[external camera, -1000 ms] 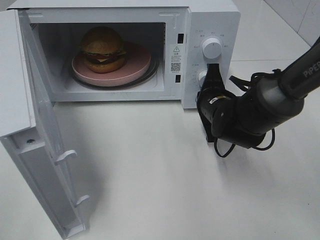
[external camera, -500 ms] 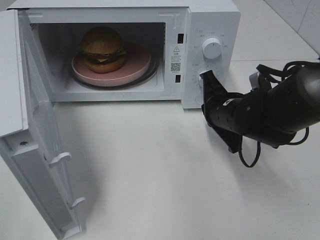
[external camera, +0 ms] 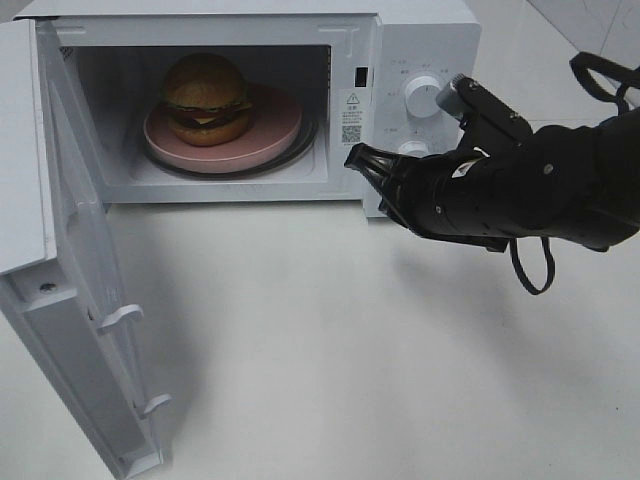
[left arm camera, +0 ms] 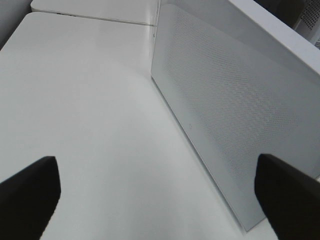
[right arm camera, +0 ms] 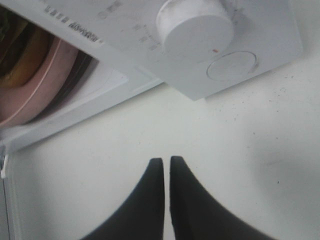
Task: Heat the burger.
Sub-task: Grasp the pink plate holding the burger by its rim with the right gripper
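The burger [external camera: 205, 97] sits on the pink plate [external camera: 272, 140] inside the open microwave [external camera: 420, 40], at the upper left of the high view. The right claw [external camera: 362, 160], pinched shut on nothing, points left from just right of the cavity mouth. The door [external camera: 75, 330] stands wide open at lower left, well apart from it, so the left claw [left arm camera: 157, 182], spread wide and empty before a perforated white panel, is probably nearer.

Here's the thick, glossy black right arm [external camera: 530, 185], rounded like a fat tube, with a small pale mark on its shell. A black block [external camera: 478, 98] sits on top and a thin black cable [external camera: 535, 272] loops beneath. The black right end effector [right arm camera: 166, 162] shows two smooth fingers [right arm camera: 150, 200] tapering to points. The black left end effector [left arm camera: 157, 192] shows blunt matte fingertips [left arm camera: 30, 192].
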